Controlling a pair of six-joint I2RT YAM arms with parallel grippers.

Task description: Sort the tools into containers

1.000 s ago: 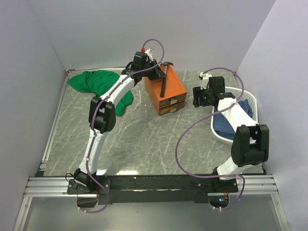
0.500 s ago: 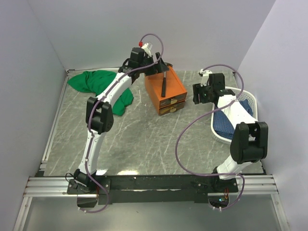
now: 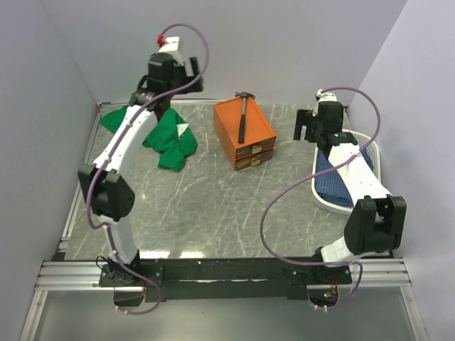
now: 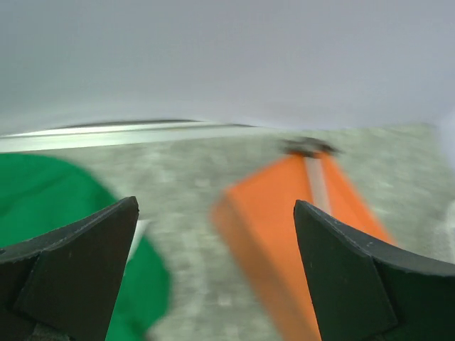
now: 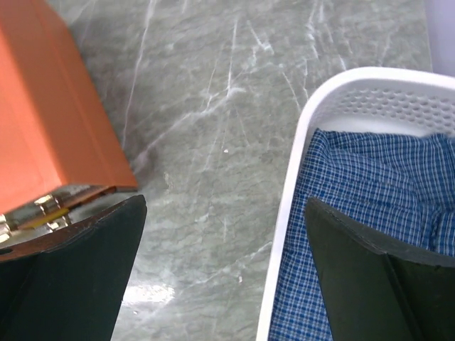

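A black-handled hammer [image 3: 243,118] lies loose on top of the orange box [image 3: 234,135], head toward the back wall. Two clear drawers [image 3: 253,156] show at the box's front, both pushed in. My left gripper [image 3: 189,72] hangs high at the back left, away from the box, open and empty. In the blurred left wrist view its fingers [image 4: 78,263] frame bare table between the green cloth and the box. My right gripper [image 5: 224,201] is open and empty over bare table between the box [image 5: 43,106] and the basket. No other tools show.
A green cloth [image 3: 167,135] lies crumpled at the back left, under the left arm. A white basket [image 3: 323,195] holding a blue checked cloth [image 3: 341,177] stands at the right, close to the right gripper; its rim [image 5: 291,185] runs under the right finger.
The left gripper opened and let go of the hammer on the box top, then swung up and left. The right gripper drew back to the right and opened wider.
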